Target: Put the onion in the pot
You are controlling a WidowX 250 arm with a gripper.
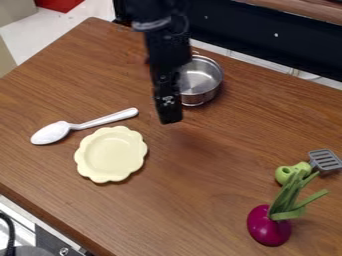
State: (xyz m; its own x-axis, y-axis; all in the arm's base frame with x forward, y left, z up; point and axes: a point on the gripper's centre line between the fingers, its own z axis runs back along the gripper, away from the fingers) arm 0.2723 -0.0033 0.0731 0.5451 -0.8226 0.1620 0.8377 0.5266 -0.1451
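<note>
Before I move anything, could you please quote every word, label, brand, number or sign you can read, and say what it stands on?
No text can be read here.
Black hand: small pale marks, too small to read.
Onion, pot, plate, spoon, spatula: no lettering that I can make out.

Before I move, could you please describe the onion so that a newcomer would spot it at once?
On the brown wooden table, look to the side opposite the white spoon, near the picture's lower right corner. The onion is the glossy purple bulb with long green leaves, unlike the slotted grey spatula head beyond it.
</note>
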